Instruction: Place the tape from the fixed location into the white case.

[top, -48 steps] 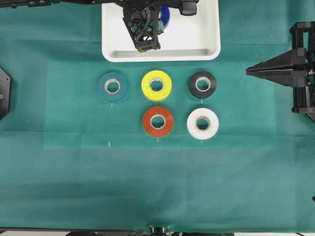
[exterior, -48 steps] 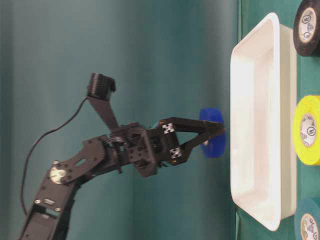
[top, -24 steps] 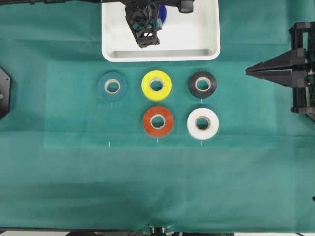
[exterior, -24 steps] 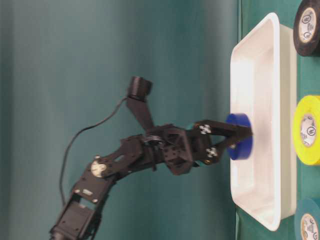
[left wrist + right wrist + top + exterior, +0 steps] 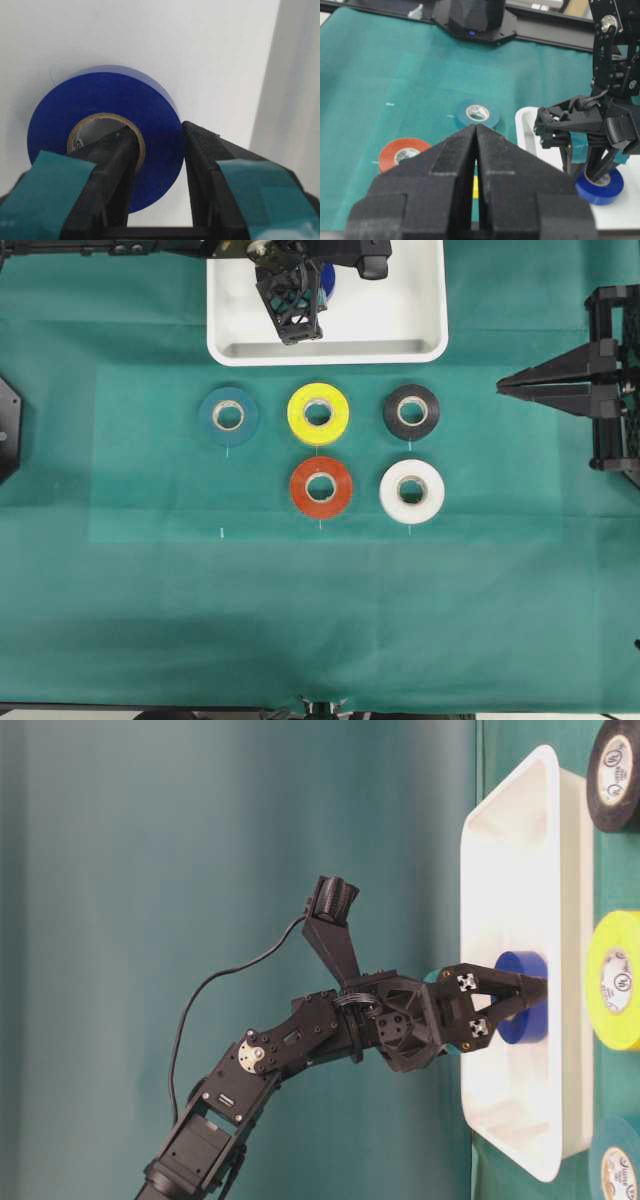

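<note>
While the left hand pinches the tape, these lines hold:

Change since a second ago: the left hand has carried the tape from outside the white case down into it; the roll now sits low against the white floor, whether touching cannot be told.
Left hand: one finger inside the cardboard core, the other on the outer blue wall, pinching the roll's side.
Tape: inside the white case, near its far rim, left of the case's middle in the overhead view.
Right hand: pressed together, well right of the white case, unmoved since a second ago.
Rolls outside the white case: five, unmoved, all flat on the table.
Row nearest the white case: three, namely the teal roll, the yellow roll, the black roll.
Row farther from the white case: two, namely the red roll, the white roll.
Blue rolls: one.
Cases: one.
Arms: two.
</note>
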Robot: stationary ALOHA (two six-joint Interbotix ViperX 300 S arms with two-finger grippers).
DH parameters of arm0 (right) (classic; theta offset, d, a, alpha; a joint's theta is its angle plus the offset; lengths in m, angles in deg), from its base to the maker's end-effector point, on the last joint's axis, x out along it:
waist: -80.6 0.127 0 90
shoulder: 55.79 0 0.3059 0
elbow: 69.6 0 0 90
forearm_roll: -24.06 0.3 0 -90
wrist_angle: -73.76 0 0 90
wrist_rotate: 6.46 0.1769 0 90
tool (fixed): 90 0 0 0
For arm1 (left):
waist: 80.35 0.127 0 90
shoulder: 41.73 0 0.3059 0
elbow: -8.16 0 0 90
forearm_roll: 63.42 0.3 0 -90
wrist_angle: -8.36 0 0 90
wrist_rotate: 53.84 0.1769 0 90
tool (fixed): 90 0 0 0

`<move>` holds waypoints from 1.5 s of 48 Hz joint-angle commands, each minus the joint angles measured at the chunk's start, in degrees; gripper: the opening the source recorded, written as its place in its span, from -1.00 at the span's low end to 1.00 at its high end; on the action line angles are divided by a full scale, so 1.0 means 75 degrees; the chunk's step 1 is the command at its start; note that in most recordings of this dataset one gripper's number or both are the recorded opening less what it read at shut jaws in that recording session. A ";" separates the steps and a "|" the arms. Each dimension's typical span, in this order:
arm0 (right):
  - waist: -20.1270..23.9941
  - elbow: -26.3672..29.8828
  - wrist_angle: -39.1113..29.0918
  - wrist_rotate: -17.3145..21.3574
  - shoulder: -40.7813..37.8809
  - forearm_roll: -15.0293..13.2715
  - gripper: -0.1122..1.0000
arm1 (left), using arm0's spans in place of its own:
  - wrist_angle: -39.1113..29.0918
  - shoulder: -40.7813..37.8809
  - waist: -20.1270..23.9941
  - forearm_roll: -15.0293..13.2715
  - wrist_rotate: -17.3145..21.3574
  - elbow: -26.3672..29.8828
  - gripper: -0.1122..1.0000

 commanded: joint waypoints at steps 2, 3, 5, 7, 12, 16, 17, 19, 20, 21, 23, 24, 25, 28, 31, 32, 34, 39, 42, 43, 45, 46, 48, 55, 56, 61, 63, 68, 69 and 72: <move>-0.0012 0.0199 0.0023 0.0023 -0.0023 0.0000 -0.80 | 0.0059 0.0164 0.0012 -0.0012 0.0023 0.0082 -0.36; -0.0012 0.0199 0.0023 0.0023 -0.0023 0.0000 -0.80 | 0.0059 0.0164 0.0012 -0.0012 0.0035 0.0082 -0.36; -0.0012 0.0199 0.0035 0.0023 -0.0023 0.0000 -0.80 | 0.0070 0.0164 0.0012 -0.0012 0.0047 0.0082 -0.36; 0.0000 0.0199 0.0023 0.0023 -0.0023 0.0000 -0.80 | 0.0070 0.0152 0.0012 -0.0012 0.0082 0.0082 -0.36; 0.0000 0.0199 0.0023 0.0023 -0.0023 0.0000 -0.80 | 0.0094 0.0164 0.0012 -0.0047 0.0188 0.0082 -0.36; 0.0000 0.0199 0.0023 0.0023 -0.0023 0.0000 -0.80 | 0.0188 0.0164 -0.0012 -0.0070 0.0199 0.0082 -0.36; 0.0000 0.0199 0.0023 0.0023 -0.0023 -0.0012 -0.80 | 0.0199 0.0164 -0.0012 -0.0082 0.0199 0.0082 -0.36; 0.0000 0.0199 0.0023 0.0023 -0.0023 0.0000 -0.80 | 0.0234 0.0164 -0.0023 -0.0070 0.0199 0.0105 -0.36; -0.0012 0.0199 0.0023 0.0023 -0.0023 0.0000 -0.80 | 0.0246 0.0164 -0.0023 -0.0082 0.0199 0.0105 -0.35; 0.0000 0.0199 0.0023 0.0023 -0.0023 0.0000 -0.80 | 0.0246 0.0164 -0.0023 -0.0070 0.0199 0.0105 -0.36; -0.0012 0.0199 0.0023 0.0023 -0.0023 0.0000 -0.80 | 0.0246 0.0164 -0.0023 -0.0082 0.0199 0.0082 -0.36; 0.0000 0.0211 0.0023 0.0023 -0.0023 -0.0012 -0.80 | 0.0246 0.0164 -0.0023 -0.0070 0.0199 0.0082 -0.36; 0.0000 0.0211 0.0023 0.0023 -0.0035 0.0000 -0.80 | 0.0246 0.0164 -0.0023 -0.0082 0.0199 0.0082 -0.36; 0.0000 0.0211 0.0023 0.0023 -0.0023 0.0000 -0.80 | 0.0234 0.0176 -0.0023 -0.0082 0.0199 0.0059 -0.35; -0.0012 0.0223 0.0023 0.0023 -0.0023 0.0000 -0.80 | 0.0234 0.0199 -0.0023 -0.0070 0.0199 0.0059 -0.35; -0.0012 0.0223 0.0023 0.0023 -0.0023 0.0000 -0.80 | 0.0234 0.0199 -0.0035 -0.0070 0.0199 0.0059 -0.35; -0.0012 0.0223 0.0023 0.0023 -0.0023 0.0000 -0.80 | 0.0234 0.0223 -0.0023 -0.0070 0.0199 0.0047 -0.34; 0.0000 0.0223 0.0035 0.0035 -0.0023 -0.0012 -0.80 | 0.0211 0.0328 -0.0035 -0.0082 0.0211 -0.0012 0.02; 0.0000 0.0223 0.0023 0.0035 -0.0023 0.0000 -0.80 | 0.0211 0.0422 -0.0047 -0.0070 0.0223 -0.0059 0.36; -0.0012 0.0223 0.0023 0.0035 -0.0023 0.0000 -0.80 | 0.0223 0.0457 -0.0047 -0.0070 0.0223 -0.0070 0.46; 0.0000 0.0223 0.0023 0.0035 -0.0023 0.0000 -0.80 | 0.0211 0.0539 -0.0047 -0.0070 0.0223 -0.0094 0.69; 0.0000 0.0234 0.0035 0.0035 -0.0023 0.0000 -0.80 | 0.0211 0.0574 -0.0047 -0.0082 0.0223 -0.0117 0.77; -0.0012 0.0223 0.0035 0.0035 -0.0023 0.0000 -0.80 | 0.0211 0.0680 -0.0047 -0.0082 0.0234 -0.0152 0.89; -0.0012 0.0234 0.0035 0.0035 -0.0035 0.0000 -0.80 | 0.0188 0.0961 -0.0047 -0.0082 0.0211 -0.0234 0.81; -0.0012 0.0234 0.0035 0.0023 -0.0023 0.0000 -0.80 | 0.0176 0.0996 -0.0047 -0.0082 0.0211 -0.0234 0.81; -0.0012 0.0234 0.0035 0.0035 -0.0023 0.0000 -0.80 | -0.0070 0.1289 -0.0070 -0.0082 0.0199 -0.0176 0.81; 0.0000 0.0223 0.0035 0.0035 -0.0035 0.0000 -0.80 | -0.0199 0.1395 -0.0094 -0.0082 0.0199 -0.0141 0.81; -0.0012 0.0234 0.0047 0.0023 -0.0023 0.0000 -0.80 | -0.0516 0.1641 -0.0164 -0.0070 0.0199 0.0012 0.81; 0.0000 0.0234 0.0047 0.0023 -0.0023 0.0000 -0.80 | -0.0574 0.1676 -0.0176 -0.0070 0.0199 0.0035 0.81; -0.0012 0.0234 0.0047 0.0035 -0.0023 0.0000 -0.80 | -0.0797 0.1828 -0.0246 -0.0070 0.0199 0.0141 0.81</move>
